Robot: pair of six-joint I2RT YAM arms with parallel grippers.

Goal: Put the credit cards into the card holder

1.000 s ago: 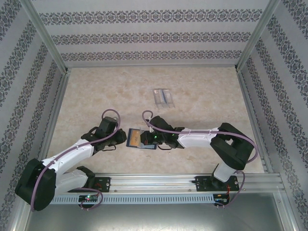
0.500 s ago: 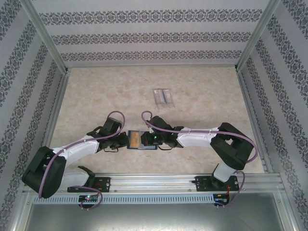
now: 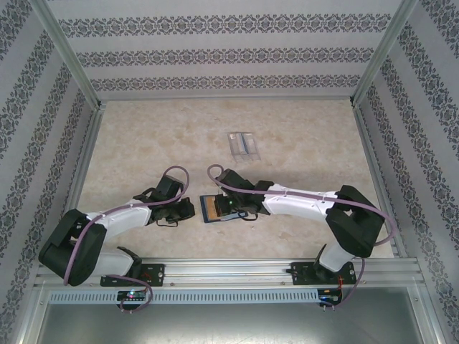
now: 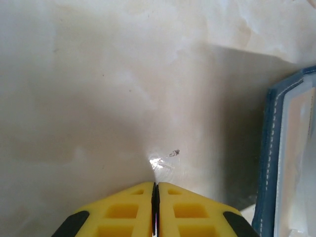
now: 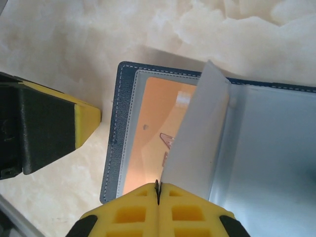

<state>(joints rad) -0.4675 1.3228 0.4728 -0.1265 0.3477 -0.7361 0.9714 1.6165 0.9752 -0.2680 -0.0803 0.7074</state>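
Open card holder [image 3: 217, 211] is lying on the table's [image 3: 301, 143] near half. The closed right gripper [image 5: 158, 186] is pinching its raised clear sleeve [image 5: 197, 133], and the closed left gripper [image 4: 155, 186] is waiting just beside.

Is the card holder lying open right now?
Yes, the card holder lies spread open, with one clear sleeve standing up from its middle.

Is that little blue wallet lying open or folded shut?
Open. The card holder lies spread on the table, orange inside facing up, one clear sleeve page standing raised.
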